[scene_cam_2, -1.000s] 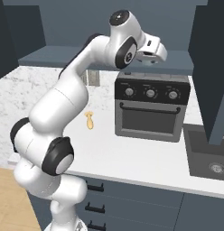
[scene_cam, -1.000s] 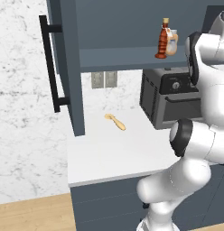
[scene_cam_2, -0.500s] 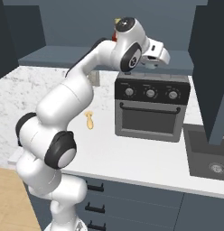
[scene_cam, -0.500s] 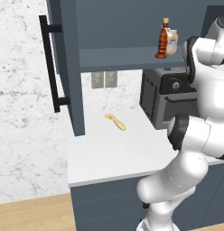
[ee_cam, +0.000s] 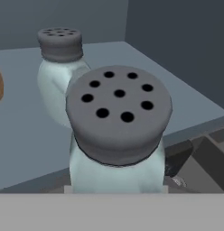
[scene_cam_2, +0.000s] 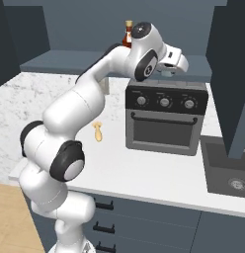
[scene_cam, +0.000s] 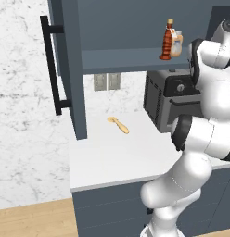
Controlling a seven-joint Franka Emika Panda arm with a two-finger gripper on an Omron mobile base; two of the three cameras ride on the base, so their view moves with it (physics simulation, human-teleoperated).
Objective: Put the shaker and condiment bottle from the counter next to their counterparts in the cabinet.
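Cabinet (scene_cam: 130, 60) shelf: condiment bottle (scene_cam: 168, 39), label unreadable.

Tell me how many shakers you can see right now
2. One shaker sits close up in the hand, at the cabinet shelf's edge; the other shaker stands behind it on that shelf. More could be hidden.

Even, soft rendered light, faint shadows, no glare, slightly coarse.
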